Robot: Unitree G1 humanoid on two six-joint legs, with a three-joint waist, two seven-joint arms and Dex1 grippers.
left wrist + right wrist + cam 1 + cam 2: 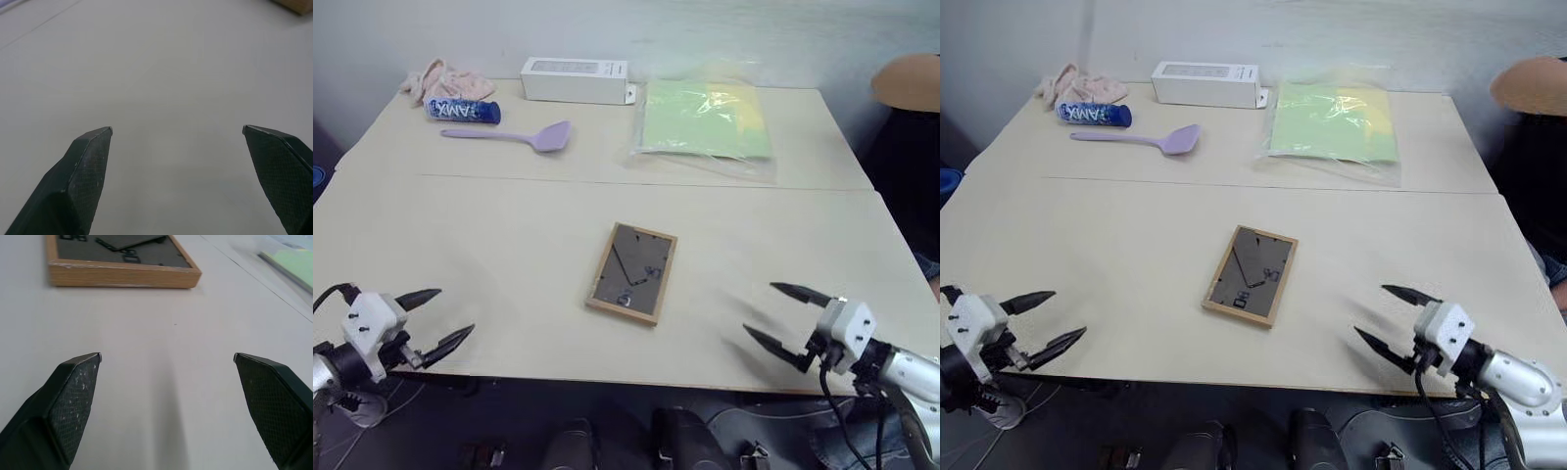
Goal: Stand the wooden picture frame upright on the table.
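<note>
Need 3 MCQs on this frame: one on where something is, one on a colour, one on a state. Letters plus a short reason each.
1. Where is the picture frame?
A) mid-table, between the two grippers
B) on the white box
C) in the left gripper

2. What colour is the spatula?
A) red
B) lilac
C) black

3. How does the frame lie?
A) upright on its stand
B) flat, dark backing up
C) flat, picture up

Key: 1 A, it lies on the table apart from the left gripper and the right gripper. 2 B, pale purple near the far edge. 3 B, the grey backing and stand face up.
</note>
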